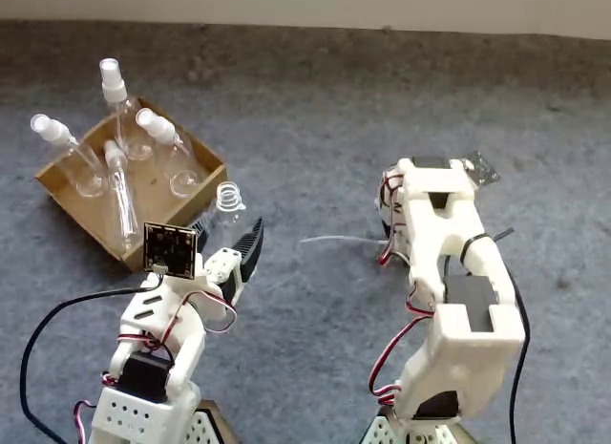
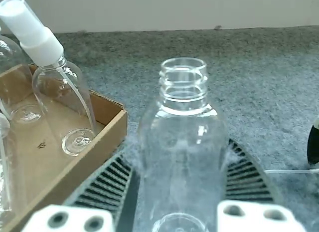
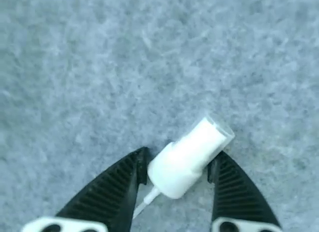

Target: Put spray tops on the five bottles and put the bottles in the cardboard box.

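**Topless bottle in one tool, loose spray top in the other**

The open bottle point(image 2: 183, 142), clear and plain-walled with a bare threaded neck, stands upright between the ribbed black fingers of the left tool point(image 2: 179, 184). The fingers are closed against both its sides. Its base runs out of the left wrist view. In the high view it sits left of centre, just beside the right corner of the cardboard box point(image 1: 81, 218).

The white spray top point(image 3: 192, 147) lies tilted between the fingers of the right tool point(image 3: 179, 159). They are parted wider than the top and are still closing on it. Whether the top rests on the counter point(image 3: 99, 67) or is just above it cannot be told. Its thin dip tube point(image 3: 142, 202) runs out of frame.

In the high view the right arm point(image 1: 458, 272), at centre right, covers its own tool and the top. Only the tube shows, poking out to the arm's left.

The box, in the upper left of the high view, holds four capped bottles point(image 1: 122, 191). One lies flat and the rest stand or lean. The grey, carpet-like counter carries everything.
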Robot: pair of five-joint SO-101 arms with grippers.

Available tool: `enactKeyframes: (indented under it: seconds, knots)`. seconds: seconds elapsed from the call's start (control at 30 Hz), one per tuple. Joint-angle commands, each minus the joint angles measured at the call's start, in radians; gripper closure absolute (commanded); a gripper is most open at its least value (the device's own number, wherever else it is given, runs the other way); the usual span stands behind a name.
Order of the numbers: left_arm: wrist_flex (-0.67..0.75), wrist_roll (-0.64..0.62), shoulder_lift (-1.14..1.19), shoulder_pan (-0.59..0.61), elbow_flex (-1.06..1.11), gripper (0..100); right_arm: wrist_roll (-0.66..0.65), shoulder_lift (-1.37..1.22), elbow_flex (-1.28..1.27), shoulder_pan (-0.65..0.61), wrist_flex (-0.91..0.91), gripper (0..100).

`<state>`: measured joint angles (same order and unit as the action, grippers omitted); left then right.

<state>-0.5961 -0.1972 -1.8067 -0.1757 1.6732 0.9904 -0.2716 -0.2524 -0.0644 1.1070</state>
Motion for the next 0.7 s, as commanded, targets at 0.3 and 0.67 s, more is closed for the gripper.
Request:
enactKeyframes:
  seconds: [0.3,0.67]
  knots:
    - [0.025,0.008,-0.005,-0.01,0.022,94,-0.118,0.038,0.041,0.074,0.01,93.7]
    - [0.025,0.008,-0.005,-0.01,0.022,94,-0.41,0.062,0.053,0.073,0.016,99.2]
